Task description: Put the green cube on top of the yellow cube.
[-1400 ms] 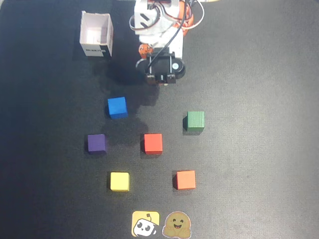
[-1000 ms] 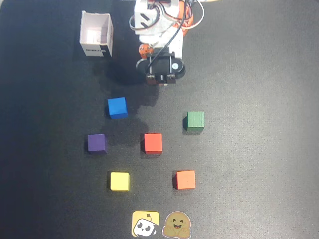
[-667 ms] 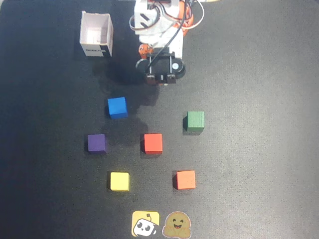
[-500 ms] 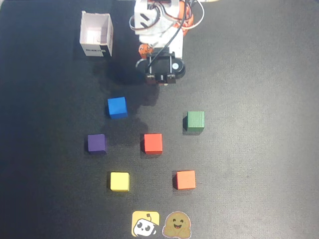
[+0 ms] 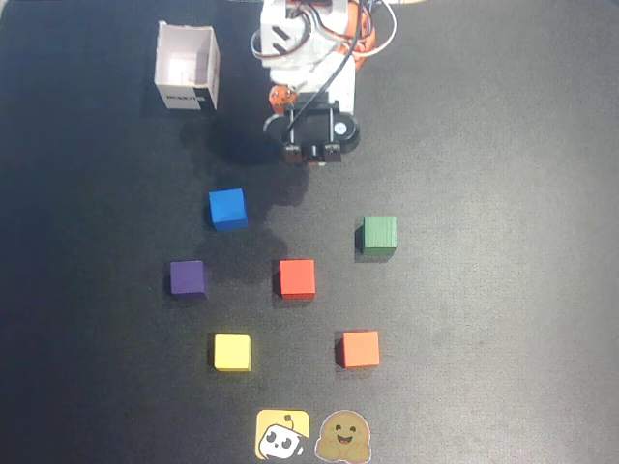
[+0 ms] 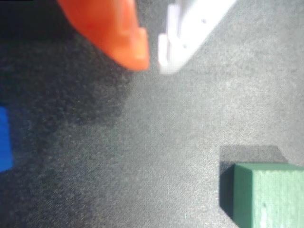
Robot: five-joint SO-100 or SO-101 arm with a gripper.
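The arm (image 5: 308,58) sits at the top edge of the black table (image 5: 503,290) in the overhead view and is folded up close to its own base, with its head pointing down at the table. The gripper (image 6: 153,61) hangs in the air over bare table, and it holds nothing. In the wrist view its orange finger (image 6: 118,33) and its white finger (image 6: 190,33) come in from the top, and their tips sit almost together with only a thin gap between them, so it is nearly closed. The green cube (image 5: 378,235) sits flat on the table a bit right of the middle, below and to the right of the gripper, and nothing touches it. In the wrist view the same cube shows in the bottom right corner, well apart from the finger tips. The yellow cube (image 5: 232,352) sits near the bottom edge, left of the middle, far from the green one. A red cube (image 5: 297,278) lies between them. A blue cube (image 5: 227,209), a purple cube (image 5: 187,278) and an orange cube (image 5: 359,349) lie around it, all apart from each other. A white box (image 5: 187,68) stands near the top edge, left of the arm. Two stickers (image 5: 311,435) lie at the bottom edge.
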